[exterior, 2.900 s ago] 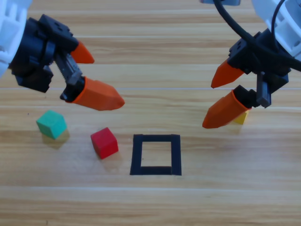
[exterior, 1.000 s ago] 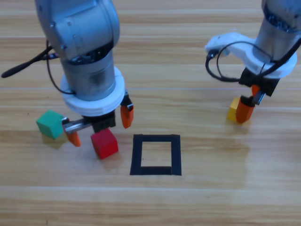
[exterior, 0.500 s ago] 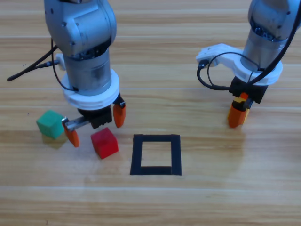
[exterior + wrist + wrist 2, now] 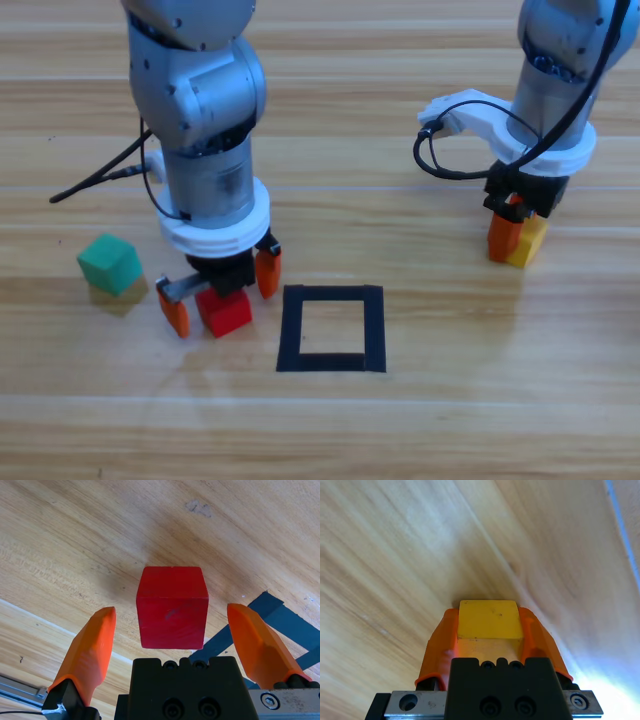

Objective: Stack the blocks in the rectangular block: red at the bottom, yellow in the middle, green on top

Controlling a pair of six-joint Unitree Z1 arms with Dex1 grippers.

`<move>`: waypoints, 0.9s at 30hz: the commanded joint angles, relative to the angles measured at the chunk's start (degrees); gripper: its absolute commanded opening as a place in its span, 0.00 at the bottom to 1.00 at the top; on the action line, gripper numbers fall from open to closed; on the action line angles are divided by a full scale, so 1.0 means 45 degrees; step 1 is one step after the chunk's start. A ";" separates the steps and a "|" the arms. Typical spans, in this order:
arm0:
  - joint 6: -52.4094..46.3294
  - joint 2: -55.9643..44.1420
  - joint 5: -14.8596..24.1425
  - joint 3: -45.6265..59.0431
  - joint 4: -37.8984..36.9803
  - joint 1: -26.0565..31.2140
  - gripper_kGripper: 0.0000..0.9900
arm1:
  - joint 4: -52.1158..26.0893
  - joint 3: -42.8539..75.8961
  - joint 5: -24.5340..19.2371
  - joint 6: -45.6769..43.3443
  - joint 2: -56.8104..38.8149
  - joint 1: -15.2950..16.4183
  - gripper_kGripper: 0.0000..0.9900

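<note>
- Wooden table (image 4: 420,420) with pale planks carries a black tape rectangle (image 4: 331,328), hollow in the middle, near its centre.
- Left gripper (image 4: 221,297) stands just left of the rectangle, jaws spread wide on either side of the red cube (image 4: 222,311) — in the left wrist view the cube (image 4: 172,607) sits between them with a gap at each flank.
- Right gripper (image 4: 512,237) is far off to the right, clamped on the yellow cube (image 4: 530,240); its wrist view shows both jaws pressed flat to the cube (image 4: 490,619).
- Green cube (image 4: 109,264) rests alone at the left — well apart from the rectangle.
</note>
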 commanded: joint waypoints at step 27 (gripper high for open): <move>0.4620 -0.0910 -0.0174 0.1816 -0.1017 0.0643 0.08 | -0.2792 0.5474 0.1216 0.6154 -0.5101 -0.0077 0.08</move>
